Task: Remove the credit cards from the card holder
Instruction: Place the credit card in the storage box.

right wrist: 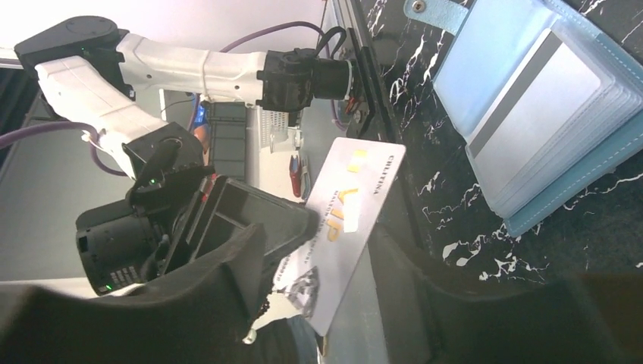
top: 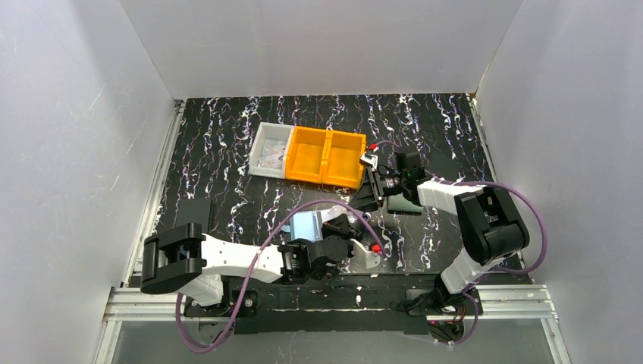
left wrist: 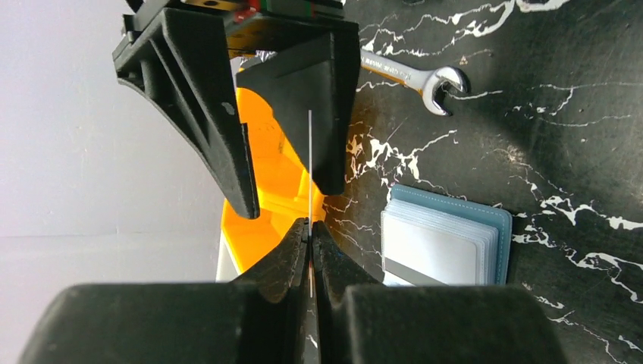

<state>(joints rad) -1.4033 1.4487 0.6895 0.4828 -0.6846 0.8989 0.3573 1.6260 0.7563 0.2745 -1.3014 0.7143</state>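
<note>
The card holder (left wrist: 447, 243) lies open on the black mat, light blue inside, with pale credit cards (left wrist: 432, 254) still in its pockets. It also shows in the right wrist view (right wrist: 531, 114) and in the top view (top: 305, 225). My left gripper (left wrist: 309, 225) is shut on one credit card (left wrist: 309, 167), seen edge-on and held up off the mat. In the right wrist view that card (right wrist: 352, 212) shows its printed face. My right gripper (right wrist: 334, 250) is open, with one finger on each side of this card. In the top view the two grippers (top: 343, 225) (top: 371, 193) meet just right of the holder.
An orange two-part bin (top: 326, 157) and a small white bin (top: 271, 150) stand behind the holder; the orange bin also shows in the left wrist view (left wrist: 265, 182). A steel wrench (left wrist: 413, 76) lies on the mat. A pale green object (top: 406, 203) lies under the right arm.
</note>
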